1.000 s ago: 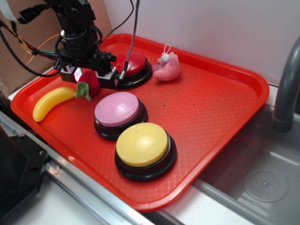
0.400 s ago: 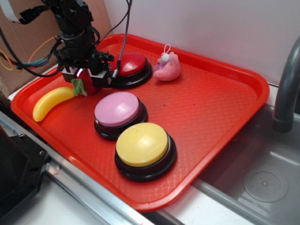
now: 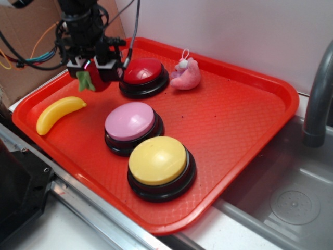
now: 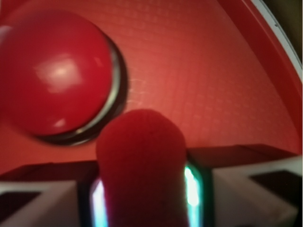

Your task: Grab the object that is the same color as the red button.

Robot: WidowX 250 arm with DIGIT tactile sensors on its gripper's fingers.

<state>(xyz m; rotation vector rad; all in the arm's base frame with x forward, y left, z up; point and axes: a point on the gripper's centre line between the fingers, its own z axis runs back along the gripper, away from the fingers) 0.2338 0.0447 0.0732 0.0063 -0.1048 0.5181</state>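
Since a second ago the gripper (image 3: pixel 93 70) has risen off the tray (image 3: pixel 244 120) and carries the toy fruit (image 3: pixel 89 78) with it, so the fruit no longer lies beside the banana (image 3: pixel 58 113). The fingers are closed tight on the fruit, which hangs in the air above the tray's back left part, its green leaves pointing down. In the wrist view the fuzzy red fruit (image 4: pixel 141 165) sits squeezed between the two fingers (image 4: pixel 227 187), with lit strips glowing on either side of it.

The red button (image 3: pixel 144 74) stands just to the right of the gripper near the back rim; in the wrist view its glossy dome (image 4: pixel 54 71) fills the upper left. The banana lies alone near the left edge of the tray. The pink button (image 3: pixel 132 125) and the yellow button (image 3: pixel 160 165) stand close together toward the front, and the pink plush toy (image 3: pixel 186 74) lies near the back rim, just right of the red button.
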